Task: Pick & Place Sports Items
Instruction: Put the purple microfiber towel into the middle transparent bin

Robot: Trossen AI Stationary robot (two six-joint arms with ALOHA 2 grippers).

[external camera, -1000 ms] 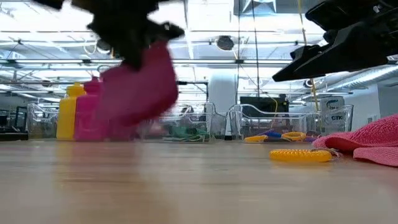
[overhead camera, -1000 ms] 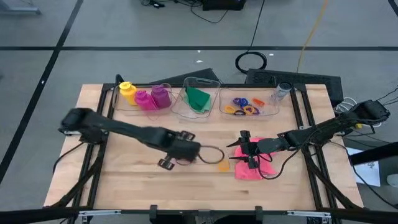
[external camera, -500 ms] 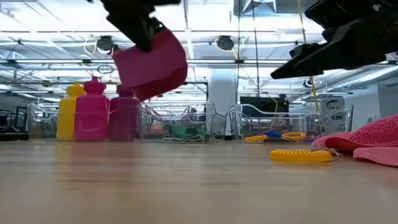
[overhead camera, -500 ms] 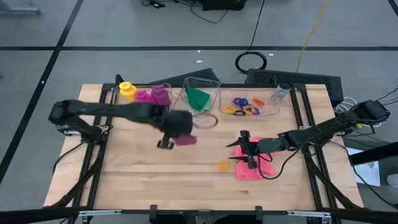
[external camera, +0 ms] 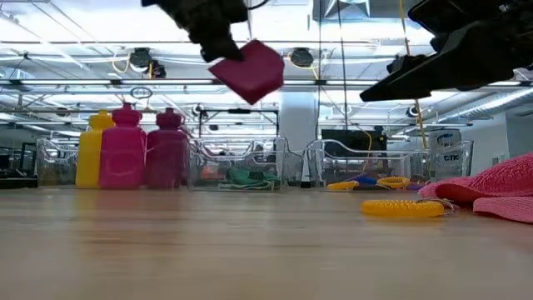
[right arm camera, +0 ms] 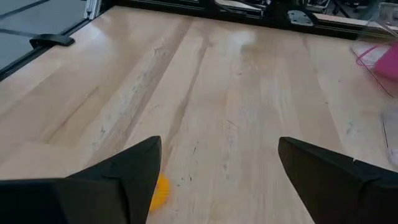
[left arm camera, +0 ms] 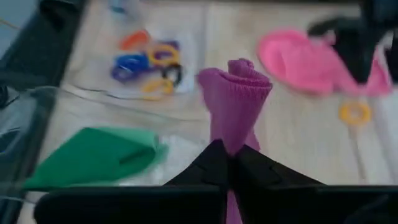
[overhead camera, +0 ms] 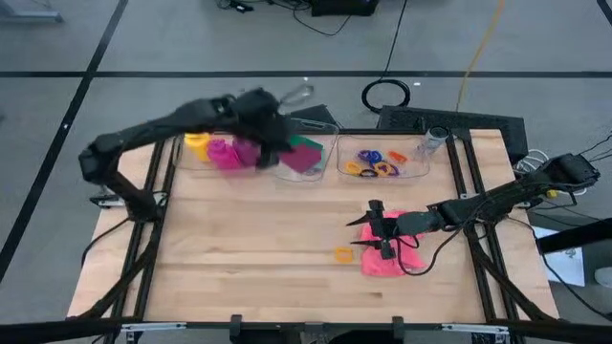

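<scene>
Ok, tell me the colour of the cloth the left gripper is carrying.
Magenta cloth, pinched in the left gripper; clearest in the left wrist view.

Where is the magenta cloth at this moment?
In the high view the magenta cloth hangs from the shut left hand above the middle clear bin, over the green cloth, right of the bottles.

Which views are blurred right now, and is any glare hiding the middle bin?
High view: left hand and its magenta cloth smear with motion over the middle bin; no glare there. Left wrist view: soft throughout, green cloth and rings fuzzy. Low view: foreground tabletop out of focus, bright ceiling lights behind.
</scene>
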